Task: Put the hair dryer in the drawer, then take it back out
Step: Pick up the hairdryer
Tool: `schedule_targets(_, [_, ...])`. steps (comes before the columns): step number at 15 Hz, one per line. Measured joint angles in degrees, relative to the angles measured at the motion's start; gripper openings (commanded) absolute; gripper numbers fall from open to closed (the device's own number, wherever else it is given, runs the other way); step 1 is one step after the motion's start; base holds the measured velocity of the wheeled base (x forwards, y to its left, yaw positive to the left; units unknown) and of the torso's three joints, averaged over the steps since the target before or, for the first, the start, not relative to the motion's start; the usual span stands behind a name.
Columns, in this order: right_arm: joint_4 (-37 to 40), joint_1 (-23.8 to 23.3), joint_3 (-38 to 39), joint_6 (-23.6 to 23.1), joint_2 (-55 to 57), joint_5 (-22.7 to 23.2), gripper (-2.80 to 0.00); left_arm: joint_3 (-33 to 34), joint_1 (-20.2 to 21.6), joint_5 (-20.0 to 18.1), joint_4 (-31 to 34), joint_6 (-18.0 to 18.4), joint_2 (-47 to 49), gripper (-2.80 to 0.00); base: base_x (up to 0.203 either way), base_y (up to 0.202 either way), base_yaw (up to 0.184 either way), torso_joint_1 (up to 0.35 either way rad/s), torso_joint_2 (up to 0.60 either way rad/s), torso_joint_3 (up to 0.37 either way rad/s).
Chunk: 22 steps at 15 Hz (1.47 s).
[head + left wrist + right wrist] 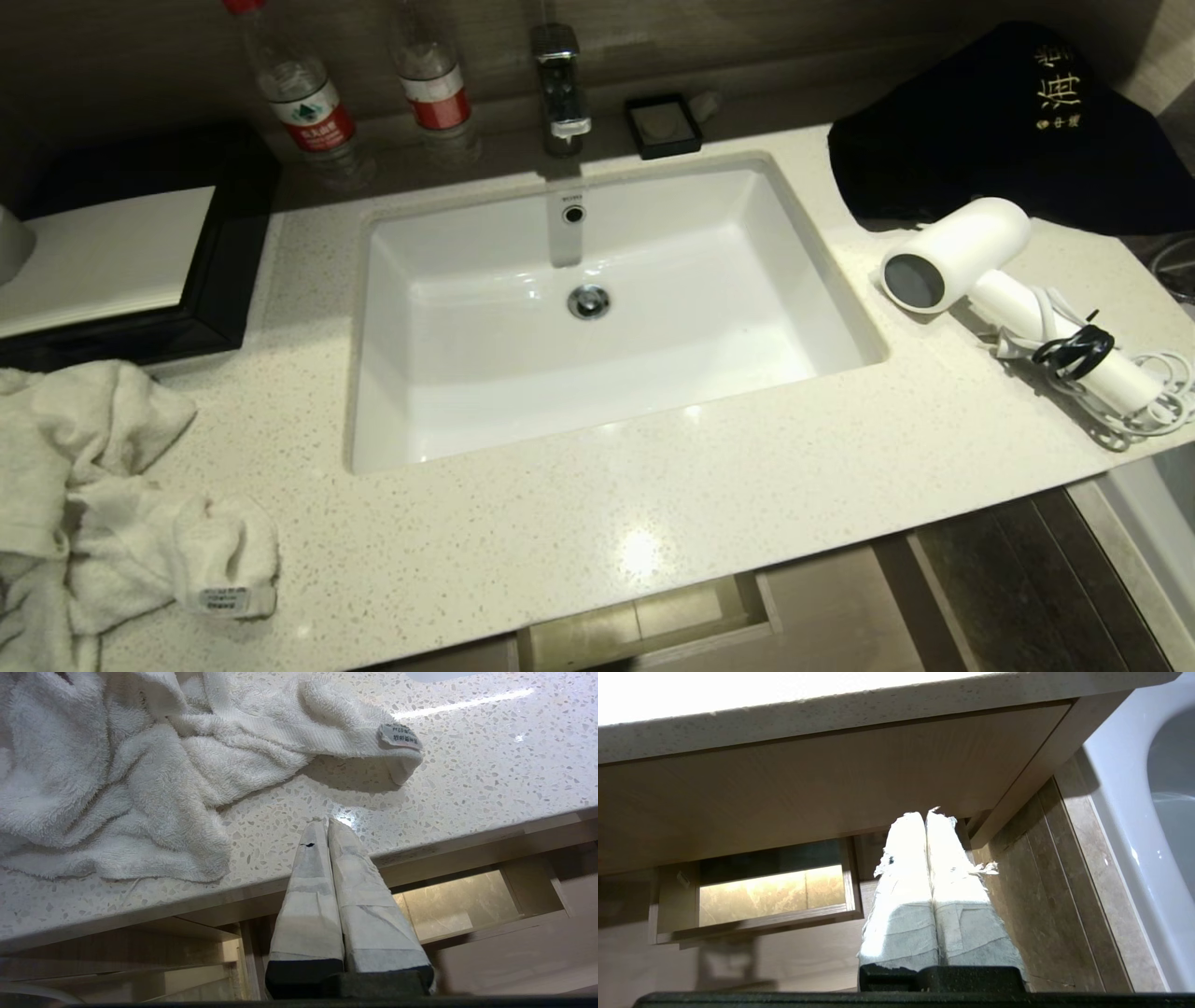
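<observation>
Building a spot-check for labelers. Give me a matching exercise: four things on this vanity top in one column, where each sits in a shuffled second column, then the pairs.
Things:
1. hair dryer
2. white towel
3. black cloth bag
4. black soap dish

Places:
A. crumpled at the counter's front left corner
B. by the back wall, just right of the faucet
C. on the counter right of the sink, cord bundled beside its handle
D. at the back right, behind the hair dryer

Pairs: 1-C, 2-A, 3-D, 4-B
</observation>
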Motion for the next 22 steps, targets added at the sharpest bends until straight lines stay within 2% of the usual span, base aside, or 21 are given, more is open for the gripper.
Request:
schedule_targets(8, [-0.01, 0.02, 0.0, 0.72, 0.0, -0.27, -2.8, 0.0, 0.0, -0.02, -0.02, 0.02, 0.0, -2.8, 0.0, 0.0, 0.0, 0.0, 0.0, 0.0])
schedule_targets(22, [0.08, -0.06, 0.0, -0.78, 0.0, -0.16, -2.8, 0.0, 0.0, 0.01, 0.0, 0.02, 0.0, -2.8, 0.0, 0.0, 0.0, 0.0, 0.0, 0.0])
